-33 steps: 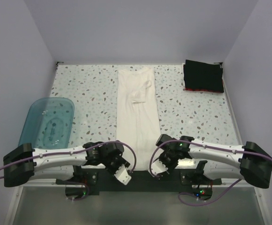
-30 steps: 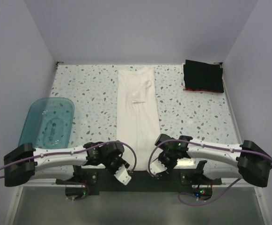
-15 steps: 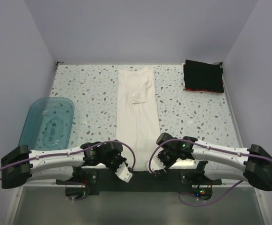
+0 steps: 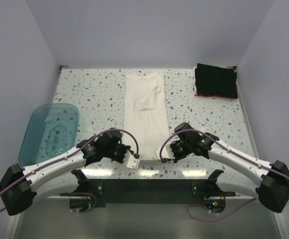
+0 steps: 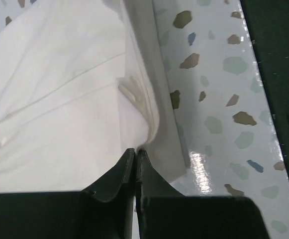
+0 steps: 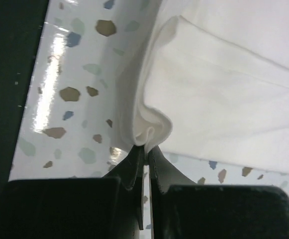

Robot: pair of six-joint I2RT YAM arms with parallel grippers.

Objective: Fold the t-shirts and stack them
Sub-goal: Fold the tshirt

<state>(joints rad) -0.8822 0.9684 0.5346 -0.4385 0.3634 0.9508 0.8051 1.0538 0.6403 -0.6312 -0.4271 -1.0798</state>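
A white t-shirt (image 4: 145, 109), folded into a long strip, lies down the middle of the table. My left gripper (image 4: 133, 158) is shut on its near left corner, with cloth (image 5: 84, 99) pinched at the fingertips (image 5: 129, 158). My right gripper (image 4: 162, 157) is shut on its near right corner, where the cloth (image 6: 209, 89) bunches into a small fold at the tips. The near hem is lifted between both grippers. A folded stack of black shirts with a red edge (image 4: 215, 81) sits at the far right corner.
A translucent blue plastic tub (image 4: 50, 132) stands at the left of the speckled table (image 4: 89, 94). The dark near edge of the table (image 4: 144, 188) lies just behind both grippers. Walls close the table on three sides.
Both grippers have moved away from the near edge toward the far side, lifting the shirt's near hem with them. The shirt's near end now sits further up the table.
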